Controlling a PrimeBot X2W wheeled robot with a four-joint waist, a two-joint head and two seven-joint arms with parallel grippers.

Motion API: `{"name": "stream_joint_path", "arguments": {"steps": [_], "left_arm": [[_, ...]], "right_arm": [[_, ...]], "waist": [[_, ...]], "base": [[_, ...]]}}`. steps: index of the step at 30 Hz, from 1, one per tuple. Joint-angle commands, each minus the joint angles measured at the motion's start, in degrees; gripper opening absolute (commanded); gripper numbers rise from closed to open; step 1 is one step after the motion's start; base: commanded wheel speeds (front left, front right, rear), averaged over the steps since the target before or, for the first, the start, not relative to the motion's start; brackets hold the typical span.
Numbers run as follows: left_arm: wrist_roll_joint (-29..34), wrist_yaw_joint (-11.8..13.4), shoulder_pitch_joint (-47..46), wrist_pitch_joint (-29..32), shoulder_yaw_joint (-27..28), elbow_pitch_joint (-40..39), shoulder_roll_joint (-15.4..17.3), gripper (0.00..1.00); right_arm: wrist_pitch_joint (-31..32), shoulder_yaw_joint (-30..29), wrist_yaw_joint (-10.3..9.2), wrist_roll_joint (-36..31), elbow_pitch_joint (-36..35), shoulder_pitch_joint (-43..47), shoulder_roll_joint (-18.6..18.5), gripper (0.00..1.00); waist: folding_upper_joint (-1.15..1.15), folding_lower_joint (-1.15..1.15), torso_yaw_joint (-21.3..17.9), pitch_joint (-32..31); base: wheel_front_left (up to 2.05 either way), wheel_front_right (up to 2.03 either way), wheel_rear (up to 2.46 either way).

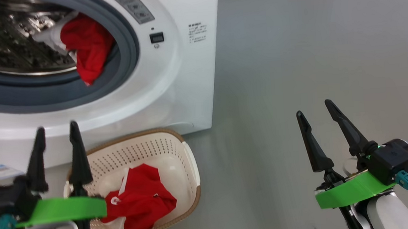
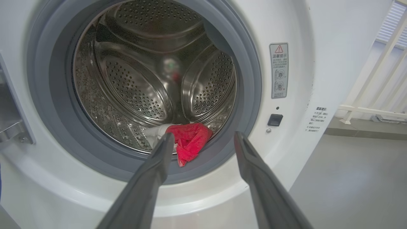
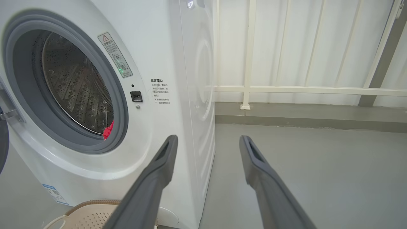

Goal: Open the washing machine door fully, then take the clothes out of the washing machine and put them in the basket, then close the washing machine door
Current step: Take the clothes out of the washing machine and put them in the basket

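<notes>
The washing machine is standing on the grey floor with its round opening uncovered, the grey rubber ring and the perforated steel drum both showing. A red garment with a white part is lying at the front lower edge of the drum, its red end hanging over the lip onto the rubber ring. The basket is sitting on the floor right against the foot of the machine, below the opening, and a second red garment with white trim and a small white logo is lying crumpled inside it. The left gripper is hovering at the lower left of the head view, over the basket's left side, its two dark fingers spread apart and holding nothing; in the left wrist view they are pointing at the opening, short of it, with the garment in the drum showing between them. The right gripper is hanging over bare floor well to the right of the machine, its fingers also spread and empty, pointing past the machine's corner toward a white railing.
</notes>
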Motion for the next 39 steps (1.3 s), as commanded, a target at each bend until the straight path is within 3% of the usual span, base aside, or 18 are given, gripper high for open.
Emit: {"name": "stream_joint_path", "arguments": {"steps": [1, 19, 26, 32, 39], "left_arm": [[0.4, -0.5, -4.7, -0.3, 1.9, 0.1, 2.1, 1.00], [-1.9, -2.4, -27.7, -1.1, 3.9, 16.1, 5.2, 1.00], [-4.1, -4.8, -37.4, -0.6, 4.0, 25.0, 5.7, 1.00], [-6.1, -6.6, -44.5, 3.5, 3.6, 33.2, 6.6, 1.00], [-8.6, -8.6, -51.3, 12.7, 2.8, 42.8, 7.7, 1.00]], "right_arm": [[-0.4, 1.7, 0.35, -0.7, -1.6, -2.2, 0.0, 1.00], [-0.4, 2.6, 0.35, -0.5, -2.0, -6.6, 0.0, 1.00], [-0.4, 2.8, 0.35, -1.8, -1.9, -8.7, 0.0, 1.00], [-0.4, 2.8, 0.35, -2.9, -1.6, -9.4, 0.0, 1.00], [-0.4, 1.5, 0.35, -4.1, 0.1, -9.1, 0.0, 1.00]], "waist": [[0.00, 0.00, 0.5, 4.5], [0.00, 0.00, -1.7, 14.1], [0.00, 0.00, -2.0, 17.1], [0.00, 0.00, -2.3, 17.9], [0.00, 0.00, -3.4, 17.9]], "base": [[0.00, 0.00, 0.00], [0.00, 0.00, 0.00], [0.00, 0.00, 0.00], [0.00, 0.00, 0.00], [0.00, 0.00, 0.00]]}}
